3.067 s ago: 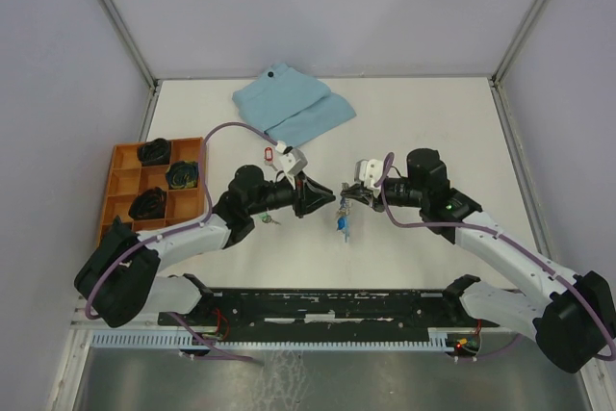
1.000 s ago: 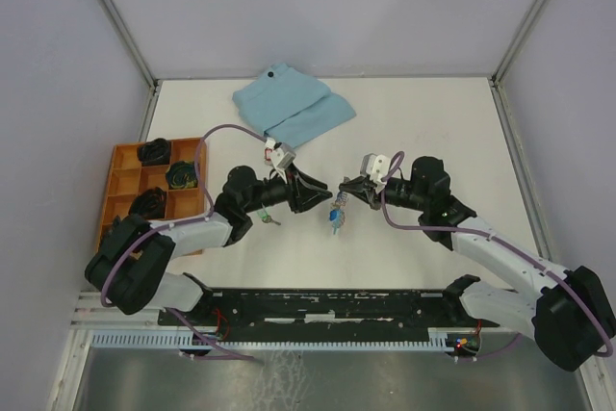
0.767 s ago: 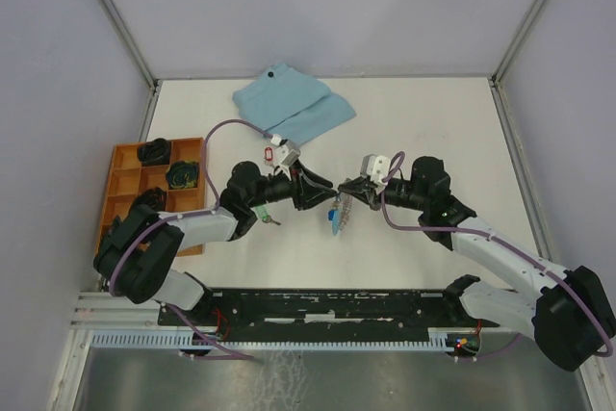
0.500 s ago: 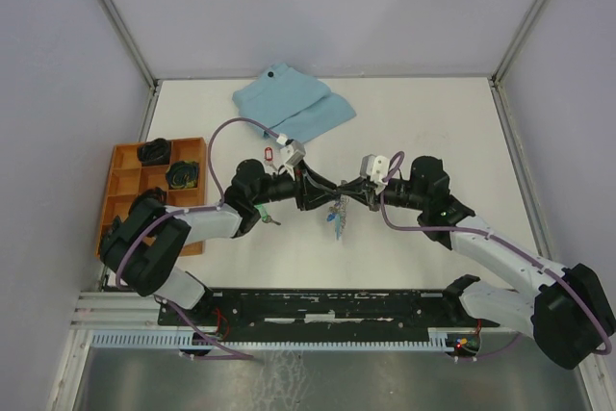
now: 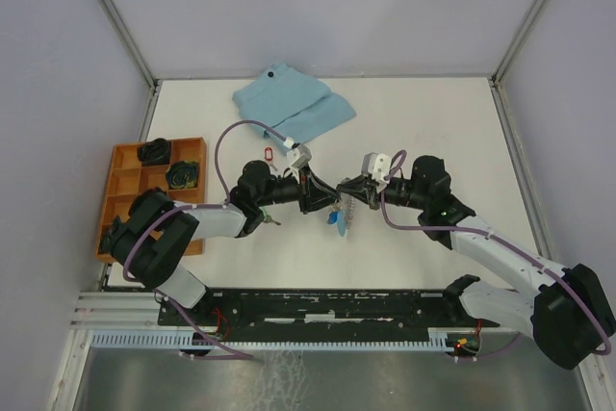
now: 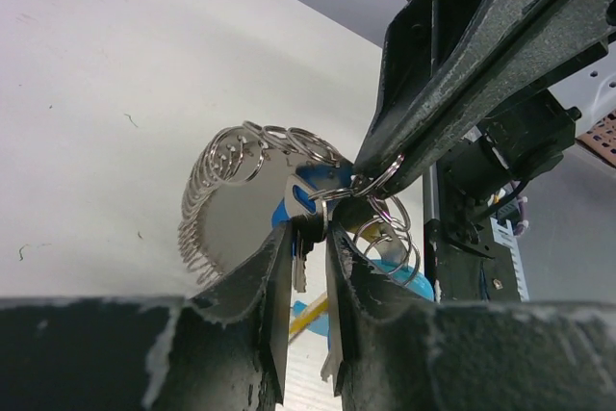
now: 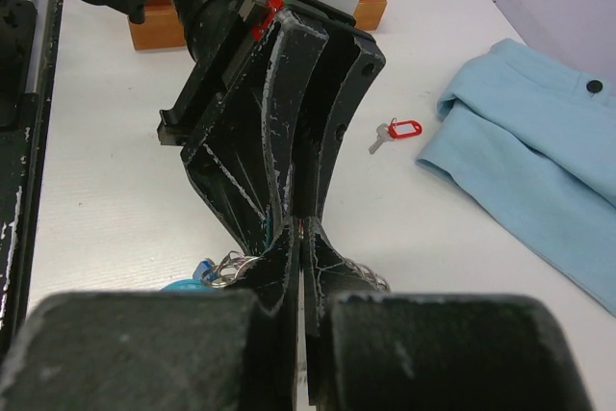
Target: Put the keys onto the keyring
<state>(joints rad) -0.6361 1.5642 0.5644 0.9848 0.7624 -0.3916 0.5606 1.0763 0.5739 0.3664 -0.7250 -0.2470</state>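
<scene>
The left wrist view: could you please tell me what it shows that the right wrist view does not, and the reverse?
Only the left wrist: the keyring with its chain loops fanned out, the right hand pinching one ring, and a key blade between the fingers of the left hand. Only the right wrist: the red-tagged key lying on the table, the blue cloth and the orange tray. Both: part of the keyring and the blue tag.
</scene>
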